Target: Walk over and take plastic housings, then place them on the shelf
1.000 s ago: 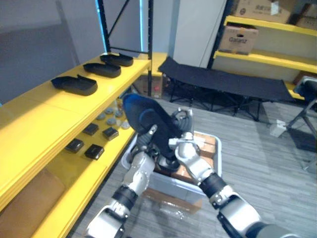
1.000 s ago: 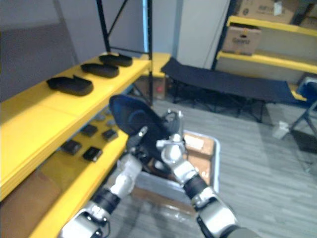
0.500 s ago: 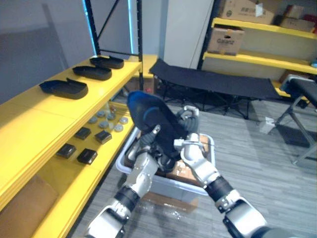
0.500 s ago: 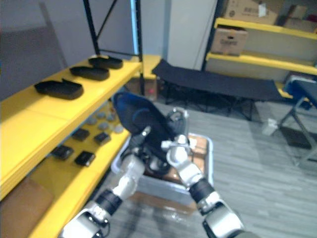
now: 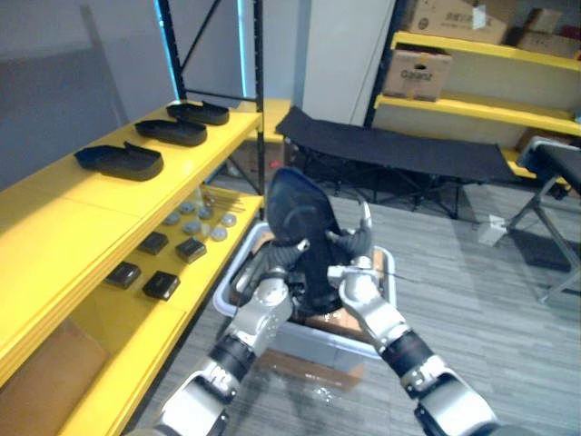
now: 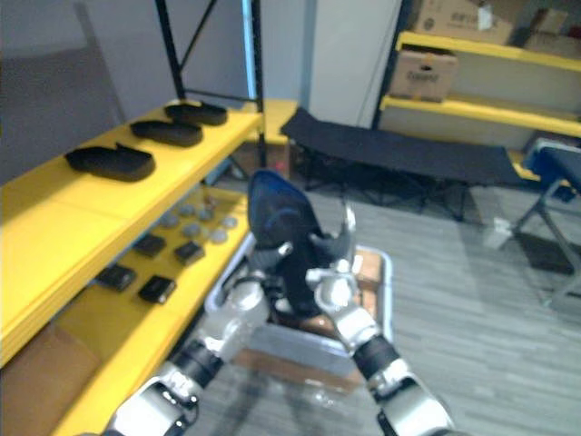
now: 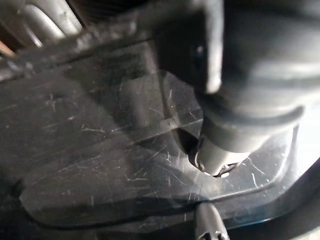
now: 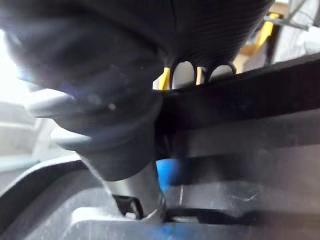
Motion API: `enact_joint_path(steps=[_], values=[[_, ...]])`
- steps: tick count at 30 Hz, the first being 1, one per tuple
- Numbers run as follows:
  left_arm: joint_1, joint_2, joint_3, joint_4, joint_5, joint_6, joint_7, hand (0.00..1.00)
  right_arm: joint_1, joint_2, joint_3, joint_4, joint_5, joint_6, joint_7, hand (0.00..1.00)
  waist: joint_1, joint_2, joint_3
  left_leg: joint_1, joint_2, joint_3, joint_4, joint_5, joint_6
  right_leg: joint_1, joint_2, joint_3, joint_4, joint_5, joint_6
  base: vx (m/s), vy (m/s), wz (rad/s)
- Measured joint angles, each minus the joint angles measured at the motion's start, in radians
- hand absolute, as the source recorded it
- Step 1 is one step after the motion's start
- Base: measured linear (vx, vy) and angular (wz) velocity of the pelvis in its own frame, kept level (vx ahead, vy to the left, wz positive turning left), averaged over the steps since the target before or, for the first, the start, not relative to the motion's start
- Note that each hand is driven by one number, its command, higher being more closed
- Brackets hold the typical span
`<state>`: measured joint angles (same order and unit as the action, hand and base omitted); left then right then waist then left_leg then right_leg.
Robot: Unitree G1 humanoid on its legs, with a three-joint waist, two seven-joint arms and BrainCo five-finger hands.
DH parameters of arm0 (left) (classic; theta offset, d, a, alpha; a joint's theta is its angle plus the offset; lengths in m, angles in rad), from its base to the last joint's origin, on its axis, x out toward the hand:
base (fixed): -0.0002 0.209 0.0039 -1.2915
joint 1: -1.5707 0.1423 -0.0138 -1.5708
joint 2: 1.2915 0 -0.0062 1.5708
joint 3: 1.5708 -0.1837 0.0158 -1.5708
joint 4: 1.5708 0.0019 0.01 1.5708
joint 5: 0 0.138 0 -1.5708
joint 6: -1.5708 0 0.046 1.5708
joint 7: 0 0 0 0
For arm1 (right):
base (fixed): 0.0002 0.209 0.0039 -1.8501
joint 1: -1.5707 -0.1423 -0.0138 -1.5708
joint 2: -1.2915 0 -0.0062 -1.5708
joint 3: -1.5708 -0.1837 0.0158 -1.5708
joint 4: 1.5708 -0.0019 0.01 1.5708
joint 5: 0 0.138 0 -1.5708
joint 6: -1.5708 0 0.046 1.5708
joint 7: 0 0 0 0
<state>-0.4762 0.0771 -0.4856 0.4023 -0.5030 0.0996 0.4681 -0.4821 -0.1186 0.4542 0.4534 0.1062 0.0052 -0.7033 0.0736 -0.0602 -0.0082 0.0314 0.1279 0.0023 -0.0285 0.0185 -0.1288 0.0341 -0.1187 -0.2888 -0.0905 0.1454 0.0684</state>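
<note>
Left eye view: left robot hand (image 5: 270, 292) and right robot hand (image 5: 349, 289) are both clamped on the lower end of a dark blue-black oval plastic housing (image 5: 298, 222), which rises between and above them. Since half a second ago it has swung from leaning toward the left robot hand's side to near upright. A pale translucent plastic crate (image 5: 231, 277) sits just below the hands. The yellow metal shelf (image 5: 82, 204) lies well off the left robot hand's side, with three black housings (image 5: 120, 161) resting on its top board. Right eye view: same hold, housing (image 6: 277, 218) clear of the crate rim (image 6: 386, 272). Left wrist view: thumb (image 7: 220, 150) pressed onto the housing's scratched surface (image 7: 90, 150). Right wrist view: thumb (image 8: 132, 180) hooked against the housing's edge (image 8: 240, 145), fingers behind it. Judgement: pickup done and part re-squared, with the carry across to the shelf's bare board left.
</note>
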Motion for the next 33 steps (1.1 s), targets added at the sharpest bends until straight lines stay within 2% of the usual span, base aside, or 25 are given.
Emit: enact_joint_path(steps=[4,5,6,10,14,20,22,26,29,30,33], values=[[0.02,0.031,0.005,-0.064,0.06,0.007,-0.004,1.0,0.0,0.0,-0.002,-0.001,0.001,0.0,0.039,0.0,0.002,0.005,0.003,-0.002,-0.001,-0.003,0.0,0.0,0.0,0.0,0.0,-0.001,0.0,-0.003,-0.004,0.0,0.0,0.0],[0.024,0.033,0.008,-0.074,0.088,0.007,-0.004,1.0,0.0,0.0,-0.001,-0.003,0.003,0.0,0.048,0.0,0.002,0.006,0.004,-0.002,-0.001,-0.004,0.0,0.0,0.0,0.0,0.0,-0.002,0.0,-0.005,-0.006,0.01,0.001,0.05],[0.043,0.033,0.029,-0.112,0.161,0.007,-0.003,1.0,0.0,0.002,-0.001,-0.009,0.011,0.0,0.066,0.0,0.002,0.01,0.007,-0.005,-0.002,-0.009,0.001,0.0,0.0,-0.001,0.001,-0.006,0.0,-0.006,-0.006,0.0,0.002,0.06],[0.079,0.034,0.075,-0.206,0.277,0.007,0.021,1.0,0.003,0.004,-0.001,-0.04,0.055,-0.006,0.109,0.0,0.004,0.015,0.01,-0.016,-0.002,-0.018,0.002,0.0,0.0,-0.008,0.004,-0.011,0.0,-0.006,-0.006,0.01,-0.005,0.05],[0.131,0.034,0.136,-0.351,0.404,-0.004,0.043,1.0,0.1,-0.006,-0.04,-0.153,0.115,-0.008,0.21,0.0,0.009,0.017,0.011,-0.016,-0.002,-0.018,0.001,-0.002,-0.003,-0.008,0.005,-0.011,0.0,-0.008,-0.001,0.01,-0.001,0.0],[0.158,0.031,0.22,-0.349,0.548,-0.008,0.12,1.0,0.166,-0.014,-0.074,-0.321,0.14,-0.01,0.333,0.0,-0.007,0.02,0.012,-0.014,-0.001,0.004,0.001,-0.003,-0.007,-0.022,0.011,0.009,0.0,-0.009,0.0,0.0,0.0,-0.1],[0.173,0.031,0.231,-0.33,0.633,0.004,0.143,1.0,0.172,-0.018,-0.113,-0.37,0.16,-0.033,0.361,0.0,-0.013,0.02,0.013,-0.014,-0.001,0.013,0.001,-0.004,-0.008,-0.029,0.012,0.019,0.0,-0.008,0.0,0.01,0.004,-0.16],[0.208,0.031,0.276,-0.273,0.719,0.045,0.179,1.0,0.203,-0.032,-0.222,-0.469,0.204,-0.075,0.404,0.0,-0.029,0.023,0.015,0.003,0.0,0.048,0.001,-0.01,-0.012,-0.033,0.013,0.05,0.0,-0.004,0.003,0.02,0.011,-0.22],[0.229,0.031,0.33,-0.196,0.751,0.08,0.193,1.0,0.245,-0.067,-0.323,-0.558,0.247,-0.114,0.43,0.0,-0.044,0.027,0.014,0.008,0.001,0.068,0.002,-0.018,-0.012,-0.039,0.014,0.069,0.0,-0.003,0.004,0.02,0.01,-0.21],[0.246,0.033,0.356,-0.178,0.762,0.083,0.2,1.0,0.256,-0.084,-0.356,-0.58,0.257,-0.123,0.445,0.0,-0.054,0.027,0.014,0.011,0.001,0.073,0.001,-0.019,-0.011,-0.039,0.015,0.072,0.0,-0.004,0.005,0.02,0.0,-0.13],[0.273,0.033,0.394,-0.152,0.793,0.088,0.222,1.0,0.276,-0.104,-0.407,-0.607,0.275,-0.149,0.465,0.0,-0.06,0.028,0.014,0.023,0.003,0.095,0.001,-0.024,-0.013,-0.04,0.017,0.09,0.0,-0.004,0.005,0.02,0.0,-0.18]])
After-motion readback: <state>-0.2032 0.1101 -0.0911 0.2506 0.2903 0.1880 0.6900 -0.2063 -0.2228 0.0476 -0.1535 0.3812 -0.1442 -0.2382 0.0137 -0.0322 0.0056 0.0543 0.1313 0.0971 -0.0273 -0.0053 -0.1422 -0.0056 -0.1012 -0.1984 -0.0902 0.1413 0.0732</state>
